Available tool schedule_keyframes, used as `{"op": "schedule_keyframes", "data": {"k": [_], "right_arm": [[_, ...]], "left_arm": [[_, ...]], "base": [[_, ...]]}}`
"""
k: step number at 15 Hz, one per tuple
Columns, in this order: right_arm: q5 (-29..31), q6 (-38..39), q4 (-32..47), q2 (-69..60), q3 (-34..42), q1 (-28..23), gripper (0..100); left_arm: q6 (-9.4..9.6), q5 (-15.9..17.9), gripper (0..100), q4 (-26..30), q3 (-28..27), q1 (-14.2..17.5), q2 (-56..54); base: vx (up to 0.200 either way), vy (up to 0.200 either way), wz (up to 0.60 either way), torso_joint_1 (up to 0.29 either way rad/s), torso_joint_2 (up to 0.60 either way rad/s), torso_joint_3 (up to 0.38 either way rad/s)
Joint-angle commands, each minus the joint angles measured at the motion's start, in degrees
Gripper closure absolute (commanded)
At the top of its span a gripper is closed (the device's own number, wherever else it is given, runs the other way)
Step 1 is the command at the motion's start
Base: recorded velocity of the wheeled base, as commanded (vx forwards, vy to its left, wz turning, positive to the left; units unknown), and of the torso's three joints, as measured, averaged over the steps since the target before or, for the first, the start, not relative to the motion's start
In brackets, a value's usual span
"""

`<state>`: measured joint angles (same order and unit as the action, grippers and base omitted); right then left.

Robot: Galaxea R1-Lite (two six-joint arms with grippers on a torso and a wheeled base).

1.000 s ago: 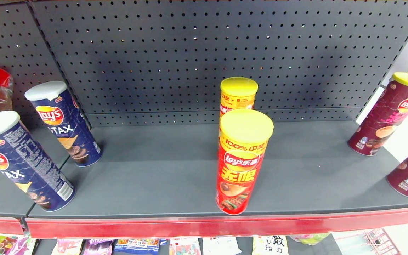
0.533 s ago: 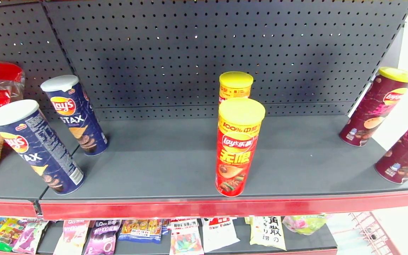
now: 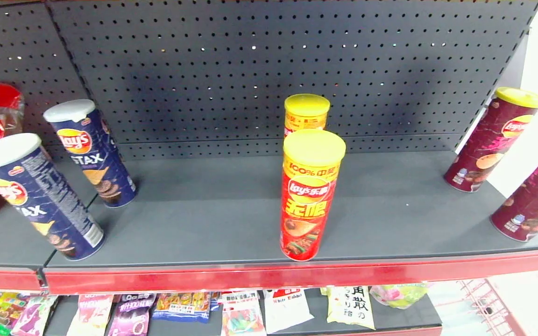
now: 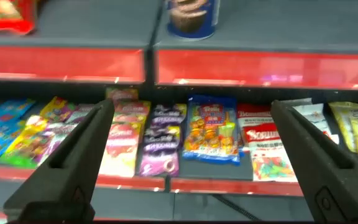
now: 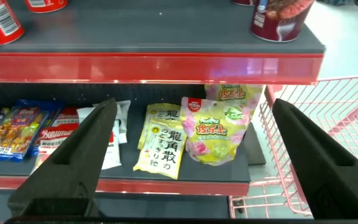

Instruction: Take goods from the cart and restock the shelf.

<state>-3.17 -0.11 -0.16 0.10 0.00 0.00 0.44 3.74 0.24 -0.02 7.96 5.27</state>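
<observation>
- The grey metal shelf with a red front lip [image 3: 213, 219] is the one to restock. It carries three short rows with bare stretches between them:
  - two dark-blue cardboard canisters with white lids [image 3: 40, 200] on the left
  - two red canisters with yellow lids [image 3: 313, 196] in the middle
  - two maroon canisters with yellow lids [image 3: 491, 140] on the right
- The left gripper [image 4: 191, 106] is empty, with its black fingers spread wide. It hangs level with the bright foil snack packets [image 4: 211, 127] laid out on the tier below.
- The right gripper [image 5: 194, 102] is likewise spread wide and holds nothing. The pink wire cart [image 5: 328, 112] stands just beside it at the right end of the shelving (no goods can be made out in the part that shows).
- The step in hand looks like going to the cart for the next item.
  - The right arm is the nearer one.
  - A grip round the middle of a canister's body, kept upright, should serve best.
  - The canister would then go into the row of its own colour.
- The front one of the red pair stands close to the lip, so any approach should come in beside it rather than over it.
- Against the earlier frames the whole head view has shifted, which means the camera has moved. More of the packets and of the cart's corner now shows. The canisters keep their places relative to one another.
</observation>
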Motion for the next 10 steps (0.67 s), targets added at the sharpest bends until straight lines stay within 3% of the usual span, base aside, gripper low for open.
{"op": "schedule_keyframes", "data": {"k": [1,7,10], "right_arm": [[0.01,-0.07,-0.02,0.08,0.00,0.00,0],[0.01,-0.15,-0.02,0.08,0.00,0.00,0],[0.01,-0.15,-0.02,0.08,0.00,0.00,0]], "left_arm": [[0.00,0.04,0,0.02,-0.06,0.04,0.09],[0.00,0.04,0,0.02,0.02,0.04,0.09],[0.00,0.04,0,0.02,0.02,0.04,0.09]], "base": [[0.000,0.000,0.00,0.000,0.00,0.000],[0.000,0.000,0.00,0.000,0.00,0.000],[0.000,0.000,0.60,-0.002,0.00,0.004]]}}
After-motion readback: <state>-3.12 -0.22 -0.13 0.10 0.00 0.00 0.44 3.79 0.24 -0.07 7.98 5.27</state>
